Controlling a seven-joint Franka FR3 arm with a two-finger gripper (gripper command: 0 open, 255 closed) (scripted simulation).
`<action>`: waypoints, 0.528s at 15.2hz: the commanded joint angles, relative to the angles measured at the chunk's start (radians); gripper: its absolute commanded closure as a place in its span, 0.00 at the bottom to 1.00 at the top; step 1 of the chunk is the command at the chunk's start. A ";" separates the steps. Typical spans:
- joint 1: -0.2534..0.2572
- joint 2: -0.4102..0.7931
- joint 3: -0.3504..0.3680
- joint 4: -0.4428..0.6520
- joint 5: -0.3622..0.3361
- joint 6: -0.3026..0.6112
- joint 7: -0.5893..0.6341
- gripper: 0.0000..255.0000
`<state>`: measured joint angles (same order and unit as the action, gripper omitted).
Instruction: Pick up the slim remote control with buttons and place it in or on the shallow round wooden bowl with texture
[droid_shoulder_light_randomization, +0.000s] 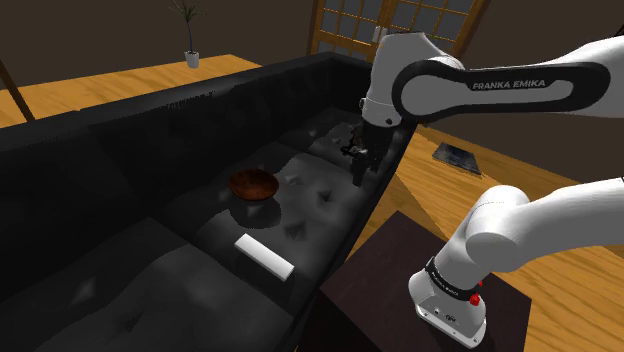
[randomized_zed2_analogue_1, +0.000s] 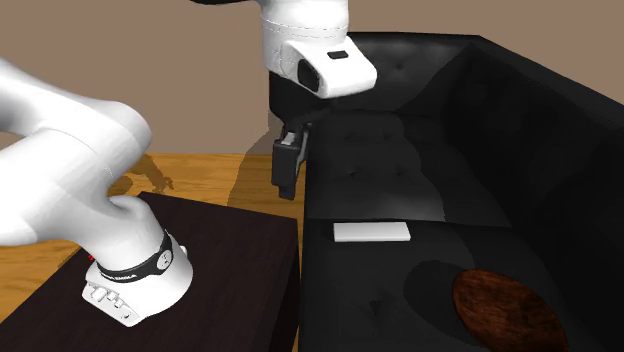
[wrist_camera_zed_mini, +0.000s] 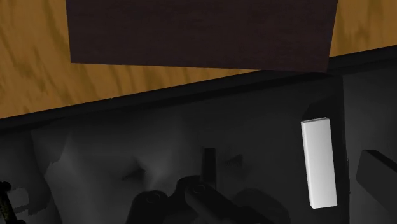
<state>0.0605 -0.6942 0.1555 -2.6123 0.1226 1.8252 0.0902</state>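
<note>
1. White slim remote (droid_shoulder_light_randomization: 264, 257) lies on the black sofa (droid_shoulder_light_randomization: 100, 300), near the brown bowl (droid_shoulder_light_randomization: 253, 185); the gripper (droid_shoulder_light_randomization: 358, 176) hangs well apart.
2. Gripper (randomized_zed2_analogue_1: 285, 186) above the sofa's front edge; spread or closed, I cannot tell.
3. Remote (wrist_camera_zed_mini: 319, 162) flat on a dark cushion (wrist_camera_zed_mini: 159, 153), untouched.

Remote (droid_shoulder_light_randomization: 264, 256) and bowl (droid_shoulder_light_randomization: 253, 185) both on the sofa (droid_shoulder_light_randomization: 150, 110) seat, apart. Remote is near the seat's front edge, bowl further back toward the backrest. Stand (droid_shoulder_light_randomization: 380, 290) is on the floor (droid_shoulder_light_randomization: 440, 190) just in front of the sofa, nearest the remote. Gripper (droid_shoulder_light_randomization: 358, 170) hangs over the seat's front edge, at the shoulder view's right of the bowl. Potted plant (droid_shoulder_light_randomization: 190, 35) is on the floor behind the sofa.
</note>
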 joint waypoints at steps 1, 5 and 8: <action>0.012 0.043 0.029 -0.021 0.020 0.076 0.025 0.00; 0.027 0.160 0.085 -0.046 0.047 0.240 0.069 0.00; 0.033 0.266 0.128 -0.048 0.055 0.363 0.106 0.00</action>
<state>0.0904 -0.4575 0.2688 -2.6604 0.1739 2.1503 0.1825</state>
